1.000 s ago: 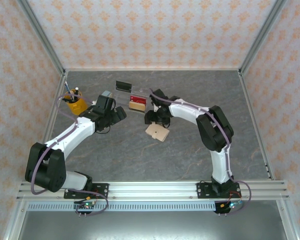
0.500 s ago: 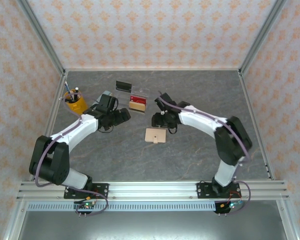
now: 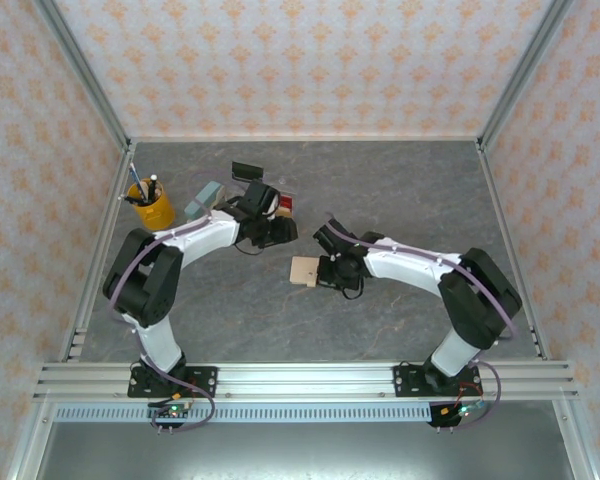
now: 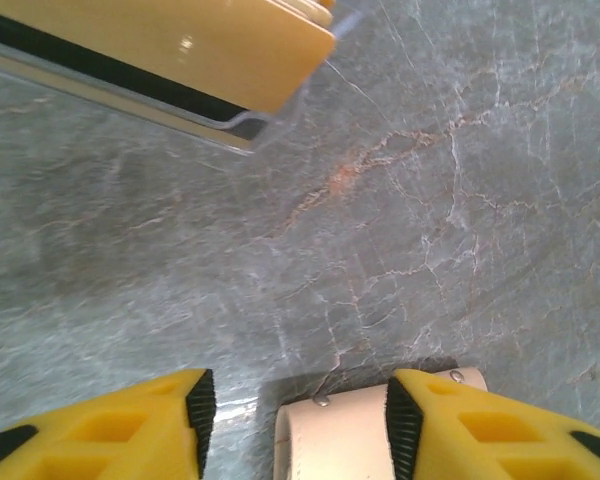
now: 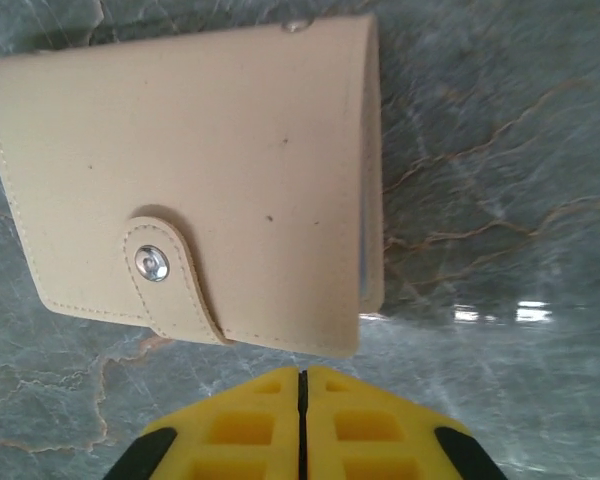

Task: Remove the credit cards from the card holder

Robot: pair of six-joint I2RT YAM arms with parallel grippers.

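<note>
The card holder point(image 3: 306, 271) point(image 5: 195, 185), a tan wallet, lies closed on the grey table with its tab snapped down. No credit cards show in it; only a thin blue-grey edge peeks out at its open side. My right gripper point(image 3: 327, 272) point(image 5: 302, 378) is shut and empty, its tips just short of the holder's right edge. My left gripper point(image 3: 280, 234) point(image 4: 295, 420) hovers between the tray and the holder with its jaws apart. One tan edge of the holder point(image 4: 335, 440) shows between the fingers, near the right finger point(image 4: 460, 425) and clear of the left one.
A clear tray point(image 3: 276, 205) point(image 4: 242, 125) behind the left gripper holds a red card and a tan one point(image 4: 170, 40). A yellow pen cup point(image 3: 151, 206) and a blue-grey block point(image 3: 204, 195) stand at the left, with a black object point(image 3: 246, 170) at the back. Metal frame posts border the table.
The left arm swung right from beside the pen cup to the tray, its jaws narrowing. The right gripper backed off to the holder's right side and shut. The holder now lies flat.
</note>
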